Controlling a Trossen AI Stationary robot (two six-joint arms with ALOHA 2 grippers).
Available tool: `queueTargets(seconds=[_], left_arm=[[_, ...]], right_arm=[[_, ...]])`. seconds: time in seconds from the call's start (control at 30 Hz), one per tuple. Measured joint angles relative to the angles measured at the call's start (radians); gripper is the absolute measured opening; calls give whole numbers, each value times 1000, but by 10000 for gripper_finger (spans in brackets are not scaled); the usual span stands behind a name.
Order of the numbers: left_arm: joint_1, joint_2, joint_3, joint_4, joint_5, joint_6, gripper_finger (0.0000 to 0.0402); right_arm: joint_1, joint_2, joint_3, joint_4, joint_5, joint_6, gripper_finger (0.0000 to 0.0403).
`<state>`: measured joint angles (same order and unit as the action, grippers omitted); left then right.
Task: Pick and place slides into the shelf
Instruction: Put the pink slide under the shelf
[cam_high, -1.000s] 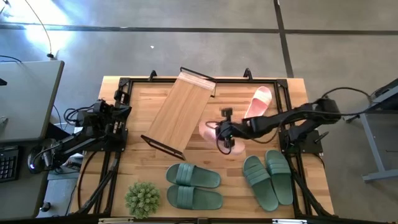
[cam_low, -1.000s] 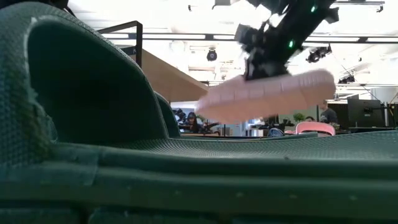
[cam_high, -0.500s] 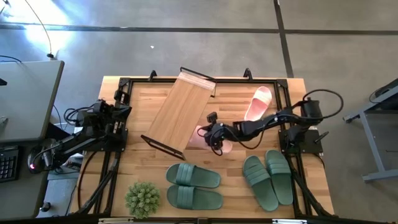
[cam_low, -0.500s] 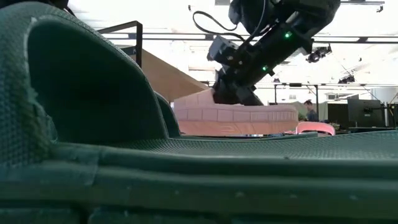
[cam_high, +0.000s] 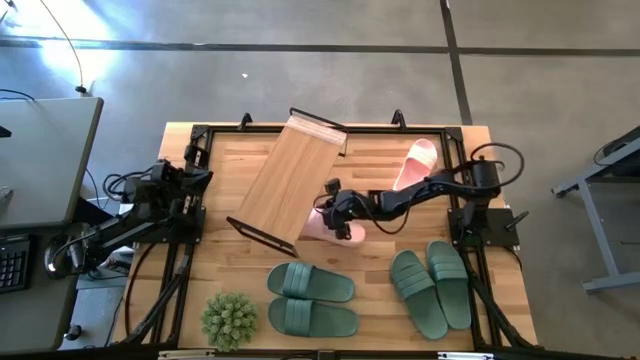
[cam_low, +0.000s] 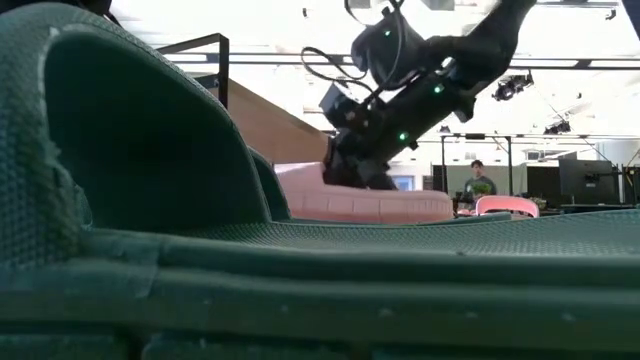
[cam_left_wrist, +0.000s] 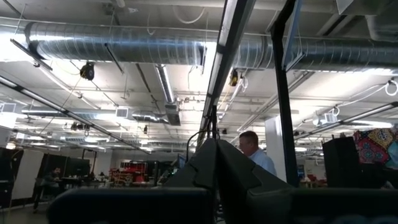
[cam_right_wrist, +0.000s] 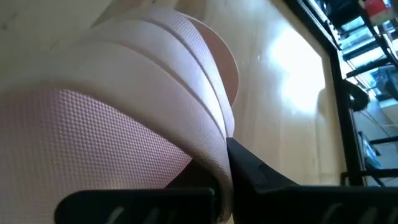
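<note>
My right gripper (cam_high: 335, 205) reaches in from the table's right to the middle and is shut on a pink slide (cam_high: 345, 232), which lies against the shelf's (cam_high: 290, 180) right side. The low view shows this slide (cam_low: 390, 205) level at table height under the gripper (cam_low: 350, 170). The shelf's bamboo board stands askew on its black frame. The second pink slide (cam_high: 415, 163) lies far right on its sole. Two green pairs (cam_high: 310, 298) (cam_high: 432, 285) rest flat near the front edge. My left gripper (cam_high: 195, 178) waits, shut, at the left edge. My right gripper holds the pink slide by its wide strap (cam_right_wrist: 155, 112), coming slanting down from the table's right. One dark finger (cam_right_wrist: 255, 171) lies against the strap's edge; the other is hidden by the strap. The slide sits level, and a green slide in front hides its underside.
A spiky green plant ball (cam_high: 228, 318) sits at the near left corner. A black frame (cam_high: 190, 240) runs round the tabletop. A green slide (cam_low: 150, 200) fills the low view's foreground. Bare wood shows between the shelf and the far pink slide.
My right gripper has moved toward the table's left and down, carrying the pink slide. The slide was lifted and tilted a second ago; it now lies level at table height against the shelf's right side. The gripper stays shut on it.
</note>
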<state>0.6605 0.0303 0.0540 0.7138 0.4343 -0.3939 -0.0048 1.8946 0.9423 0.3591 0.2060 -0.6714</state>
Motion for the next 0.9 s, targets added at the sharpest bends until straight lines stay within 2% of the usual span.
queueTargets(seconds=[0.23, 0.67, 0.9], left_arm=[[0, 0, 0, -10, -1, 10, 1], [0, 0, 0, -11, 0, 21, 1], [0, 0, 0, -10, 3, 23, 1]], right_arm=[[-2, 34, 62, 5, -71, 52, 6], [-25, 32, 65, -16, -110, 203, 118], [-28, 32, 65, -39, -110, 227, 144]])
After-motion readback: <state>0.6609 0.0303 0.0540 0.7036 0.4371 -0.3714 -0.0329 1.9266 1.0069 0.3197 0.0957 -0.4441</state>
